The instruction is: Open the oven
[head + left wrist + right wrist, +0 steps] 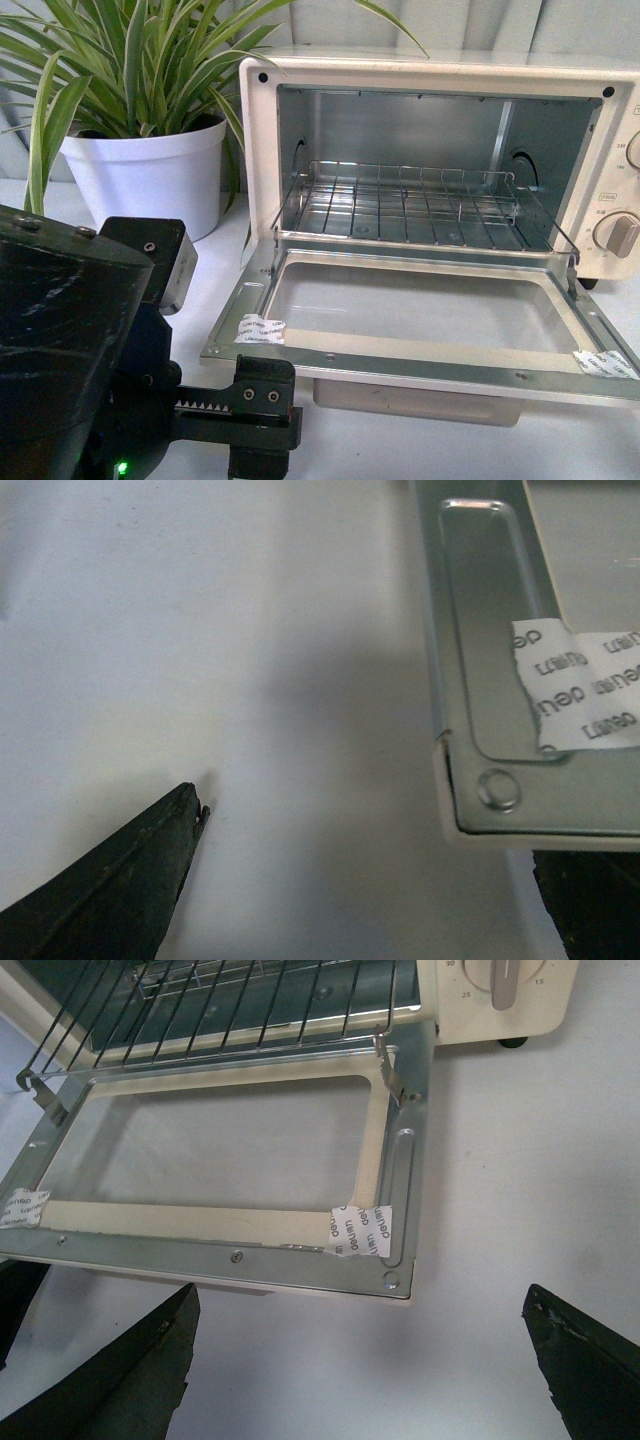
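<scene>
Toward the near edge of the bench the left gripper (360, 905) has its fingers (125, 895) spread wide with nothing between them, one tip over bare bench, the other dark beside the door's near left corner. The right gripper (350, 1370) is likewise spread and empty, hanging over the bench before the door's near right corner. Just beyond them the door (400, 352) lies folded down and almost level, its inner metal frame facing up, white stickers (258, 330) on both near corners, so the opening looks done. The bar handle (400, 402) shows as a cream strip under the near lip, and I judge it the proper place to grip: stiff and rounded, while the frame edge is thin and the glass pane (420, 305) could crack or smear. Behind, the oven (440, 70) sits toward the far right of the bench, wire rack (410, 205) inside, knobs (620, 235) on its right. It looks light enough to slide if tugged hard. A potted plant (145, 175) stands at the far left corner
</scene>
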You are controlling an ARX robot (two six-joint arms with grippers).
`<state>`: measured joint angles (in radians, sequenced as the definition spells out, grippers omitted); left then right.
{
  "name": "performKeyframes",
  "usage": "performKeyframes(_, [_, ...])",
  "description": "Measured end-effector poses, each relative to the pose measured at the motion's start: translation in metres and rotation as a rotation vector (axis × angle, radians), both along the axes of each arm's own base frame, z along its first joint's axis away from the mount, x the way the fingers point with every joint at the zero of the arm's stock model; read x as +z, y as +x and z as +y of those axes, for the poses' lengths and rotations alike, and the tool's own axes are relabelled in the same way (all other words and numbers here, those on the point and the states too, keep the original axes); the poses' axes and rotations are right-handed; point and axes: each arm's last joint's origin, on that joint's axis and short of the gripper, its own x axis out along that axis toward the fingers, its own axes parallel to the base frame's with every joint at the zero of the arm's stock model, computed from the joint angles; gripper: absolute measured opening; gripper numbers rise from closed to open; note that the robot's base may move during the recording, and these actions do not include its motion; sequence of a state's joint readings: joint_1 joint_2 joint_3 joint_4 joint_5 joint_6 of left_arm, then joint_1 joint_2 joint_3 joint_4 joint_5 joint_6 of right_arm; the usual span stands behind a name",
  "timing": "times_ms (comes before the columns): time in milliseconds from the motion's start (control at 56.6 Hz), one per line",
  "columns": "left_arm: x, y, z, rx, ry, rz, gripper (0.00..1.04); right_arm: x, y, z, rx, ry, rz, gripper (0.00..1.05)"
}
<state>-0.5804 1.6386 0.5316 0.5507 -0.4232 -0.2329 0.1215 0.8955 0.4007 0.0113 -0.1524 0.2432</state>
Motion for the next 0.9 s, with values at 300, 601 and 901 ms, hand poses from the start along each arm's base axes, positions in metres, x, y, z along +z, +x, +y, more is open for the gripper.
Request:
performKeyframes(300, [0.01,-0.017,0.005,-0.021,0.057,-0.048,0.98,-0.003,-0.007,0.004,0.057,-0.028,0.01,0.95])
performKeyframes(601, [0.038,-0.052,0.015,-0.074,0.023,-0.144,0.98,-0.001,-0.022,-0.006,0.069,-0.002,-0.013,0.95])
performKeyframes(901, [0.063,-0.09,0.046,-0.046,-0.009,-0.249,0.98,0.001,-0.05,-0.018,0.037,-0.006,-0.121,0.95])
